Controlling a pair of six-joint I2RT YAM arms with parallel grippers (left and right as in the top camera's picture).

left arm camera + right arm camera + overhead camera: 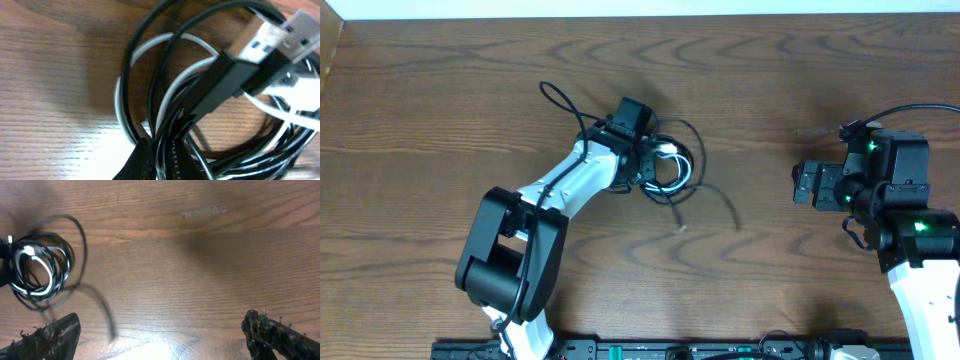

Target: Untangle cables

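Opening step: clamped tight with left gripper (157,152), probably on black cable (220,85); with right gripper (165,335) spread wide, empty. Next: pull gently free of white cable (118,100)

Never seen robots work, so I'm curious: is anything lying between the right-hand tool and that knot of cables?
Nothing visible does. Only bare wooden table lies between the open right tool and the tangled cables, where the left tool is shut on the strands.
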